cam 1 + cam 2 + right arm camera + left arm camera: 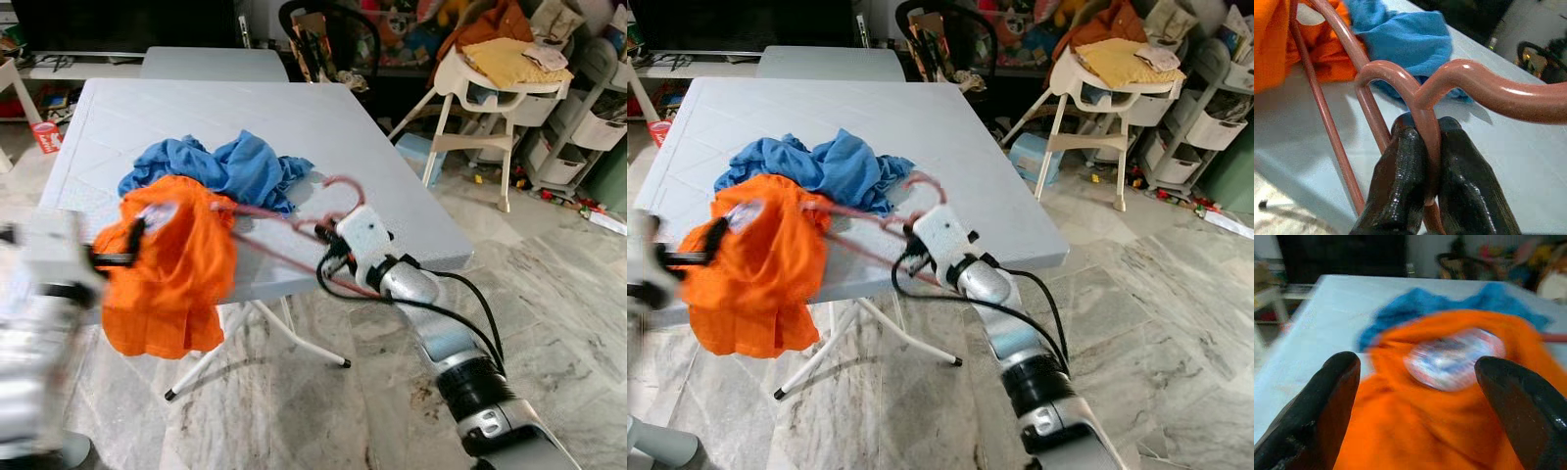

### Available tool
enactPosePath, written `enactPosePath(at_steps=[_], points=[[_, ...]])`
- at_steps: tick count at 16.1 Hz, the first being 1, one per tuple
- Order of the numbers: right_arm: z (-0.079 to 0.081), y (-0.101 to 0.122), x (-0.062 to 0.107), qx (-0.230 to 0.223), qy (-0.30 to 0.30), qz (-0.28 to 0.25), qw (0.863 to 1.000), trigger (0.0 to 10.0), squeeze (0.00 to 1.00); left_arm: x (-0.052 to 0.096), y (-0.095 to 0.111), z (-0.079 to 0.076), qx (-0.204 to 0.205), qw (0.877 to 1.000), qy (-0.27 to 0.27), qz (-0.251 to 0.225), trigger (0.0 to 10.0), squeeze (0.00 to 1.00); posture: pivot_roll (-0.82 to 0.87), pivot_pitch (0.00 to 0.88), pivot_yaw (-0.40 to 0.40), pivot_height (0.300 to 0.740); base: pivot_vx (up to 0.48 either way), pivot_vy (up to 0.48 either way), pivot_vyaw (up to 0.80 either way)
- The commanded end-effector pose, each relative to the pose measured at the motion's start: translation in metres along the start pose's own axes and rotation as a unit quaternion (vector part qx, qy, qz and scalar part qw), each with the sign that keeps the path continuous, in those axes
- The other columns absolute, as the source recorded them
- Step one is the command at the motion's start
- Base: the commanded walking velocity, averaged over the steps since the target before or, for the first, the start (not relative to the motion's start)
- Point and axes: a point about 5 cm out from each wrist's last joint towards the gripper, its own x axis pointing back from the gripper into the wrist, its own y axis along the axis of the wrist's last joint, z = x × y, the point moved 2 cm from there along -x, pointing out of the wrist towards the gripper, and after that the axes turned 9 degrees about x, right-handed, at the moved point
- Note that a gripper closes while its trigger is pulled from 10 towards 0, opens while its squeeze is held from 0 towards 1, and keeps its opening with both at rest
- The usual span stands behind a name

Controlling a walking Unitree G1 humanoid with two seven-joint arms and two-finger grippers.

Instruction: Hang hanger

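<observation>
Right tool (1425, 161) clenched on pink hanger (1400, 78) neck, orange shirt (167, 264) draped on hanger over table (245, 117) edge, left tool (1420, 396) spread wide before shirt, blue cloth (230, 166) on table

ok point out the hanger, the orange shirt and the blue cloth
hanger (1484, 88), right wrist view, on its curved hook
orange shirt (167, 274), left eye view, mid front
blue cloth (838, 166), right eye view, middle of the heap
</observation>
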Motion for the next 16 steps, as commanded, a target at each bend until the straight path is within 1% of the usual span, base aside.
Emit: enactPosePath(at_steps=[1,2,4,6,7,8,9,10,12,13,14,15,16], points=[[-0.011,0.0,-0.001,-0.021,-0.026,0.006,0.999,10.0,0.0,0.001,0.002,-0.011,-0.007,1.0,-0.004,-0.015,10.0,0.0,0.05,0.036,-0.11,0.74,0.0,0.0,0.0],[-0.011,0.002,-0.004,-0.032,-0.035,0.008,0.999,10.0,0.0,0.002,-0.005,-0.026,-0.005,1.0,-0.017,-0.014,10.0,0.0,0.05,0.034,-0.112,0.74,0.0,0.0,0.0],[-0.01,0.005,-0.007,-0.038,-0.04,0.007,0.998,10.0,0.0,0.002,-0.008,-0.037,-0.008,0.999,-0.03,-0.016,10.0,0.0,0.05,0.033,-0.114,0.74,0.0,0.0,0.0],[-0.014,0.008,-0.012,-0.034,-0.063,0.01,0.997,10.0,0.0,0.004,-0.009,-0.048,0.007,0.999,-0.03,-0.03,10.0,0.0,0.06,0.032,-0.114,0.74,0.0,0.0,0.0],[-0.017,0.008,-0.013,-0.017,-0.069,0.011,0.997,10.0,0.0,0.005,-0.011,-0.052,0.006,0.999,-0.029,-0.033,10.0,0.0,0.06,0.032,-0.112,0.74,0.0,0.0,0.0],[-0.021,0.006,-0.011,0.009,-0.076,0.014,0.997,10.0,0.0,0.008,-0.015,-0.057,0.016,0.999,-0.025,-0.032,10.0,0.0,0.06,0.031,-0.112,0.74,0.0,0.0,0.0],[-0.021,0.005,-0.011,0.012,-0.078,0.015,0.997,10.0,0.0,0.009,-0.015,-0.058,0.019,0.999,-0.024,-0.032,10.0,0.0,0.06,0.031,-0.112,0.74,0.0,0.0,0.0],[-0.03,0.001,-0.009,0.021,-0.1,0.026,0.994,10.0,0.0,0.01,-0.015,-0.062,0.015,0.999,-0.019,-0.04,10.0,0.0,0.06,0.029,-0.11,0.74,0.0,0.0,0.0],[-0.04,-0.002,-0.007,0.047,-0.122,0.034,0.991,10.0,0.0,0.012,-0.016,-0.065,0.012,0.999,-0.005,-0.046,10.0,0.0,0.06,0.028,-0.109,0.74,0.0,0.0,0.0],[-0.041,-0.002,-0.007,0.05,-0.123,0.035,0.991,10.0,0.0,0.013,-0.018,-0.066,0.009,0.999,-0.003,-0.043,10.0,0.0,0.06,0.028,-0.111,0.74,0.0,0.0,0.0],[-0.04,-0.002,-0.008,0.066,-0.114,0.032,0.991,10.0,0.0,0.014,-0.023,-0.067,0.006,0.999,0.001,-0.037,10.0,0.0,0.06,0.028,-0.111,0.74,0.0,0.0,0.0],[-0.033,-0.002,-0.009,0.066,-0.088,0.029,0.993,10.0,0.0,0.016,-0.03,-0.067,-0.002,1.0,0.006,-0.021,10.0,0.0,0.06,0.029,-0.11,0.74,0.0,0.0,0.0],[-0.022,-0.004,-0.01,0.072,-0.042,0.027,0.996,10.0,0.0,0.019,-0.04,-0.065,0.008,1.0,0.017,0.003,10.0,0.0,0.06,0.028,-0.111,0.74,0.0,0.0,0.0]])
